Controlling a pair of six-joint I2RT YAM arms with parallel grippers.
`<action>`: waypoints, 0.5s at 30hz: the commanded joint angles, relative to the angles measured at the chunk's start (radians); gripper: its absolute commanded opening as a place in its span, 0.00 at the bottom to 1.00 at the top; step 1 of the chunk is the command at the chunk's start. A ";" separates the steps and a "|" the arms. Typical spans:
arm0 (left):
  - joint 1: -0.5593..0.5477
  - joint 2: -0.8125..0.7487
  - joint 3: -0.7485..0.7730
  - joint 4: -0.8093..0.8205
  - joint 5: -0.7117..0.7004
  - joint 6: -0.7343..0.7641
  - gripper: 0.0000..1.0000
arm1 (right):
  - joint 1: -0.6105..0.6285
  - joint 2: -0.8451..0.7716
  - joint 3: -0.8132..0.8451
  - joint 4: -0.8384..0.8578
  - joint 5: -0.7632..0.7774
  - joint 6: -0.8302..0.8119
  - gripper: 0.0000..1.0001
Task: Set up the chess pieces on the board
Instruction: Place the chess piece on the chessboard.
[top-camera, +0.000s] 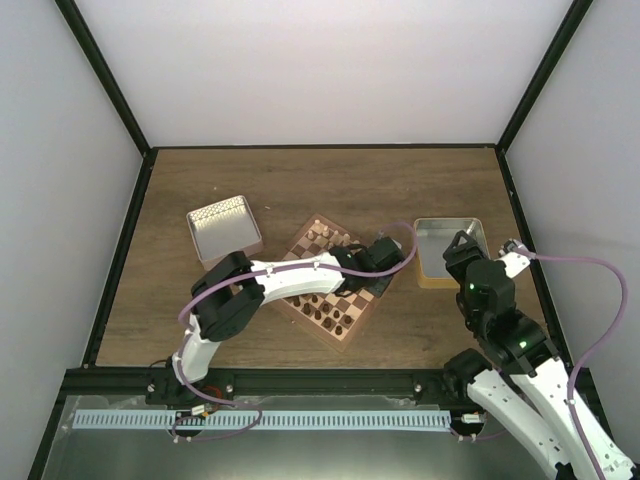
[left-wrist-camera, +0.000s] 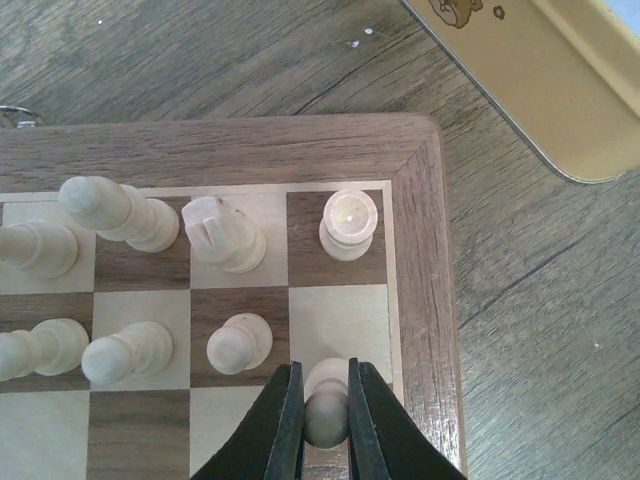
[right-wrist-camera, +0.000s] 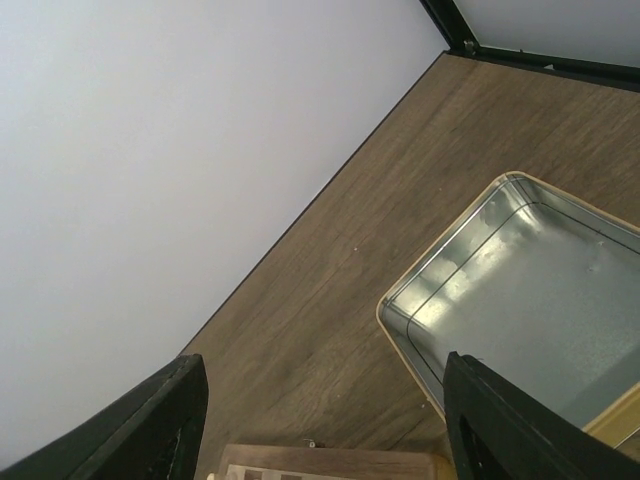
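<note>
Pawn (left-wrist-camera: 326, 395): beige one, pinched tight in the left fingers (left-wrist-camera: 288, 425), right at the board (left-wrist-camera: 418, 260) corner
Right fingers (right-wrist-camera: 495, 430): spread wide over the silver tray (right-wrist-camera: 520, 290), desk (top-camera: 300, 180) right edge
Other chess pieces (left-wrist-camera: 228, 238): lined up on board, mid-desk

White arms (top-camera: 290, 276), black joints (top-camera: 228, 305), purple cables (top-camera: 592, 263), green light (top-camera: 471, 290); black jaws.
</note>
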 joint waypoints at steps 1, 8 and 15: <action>-0.013 0.038 0.039 0.028 -0.003 0.033 0.05 | -0.001 0.008 -0.015 0.007 0.014 0.013 0.67; -0.015 0.070 0.064 0.027 -0.021 0.049 0.06 | -0.001 0.013 -0.018 0.011 0.005 0.009 0.67; -0.014 0.072 0.076 0.008 -0.030 0.058 0.18 | -0.002 0.013 -0.018 0.013 -0.003 0.007 0.67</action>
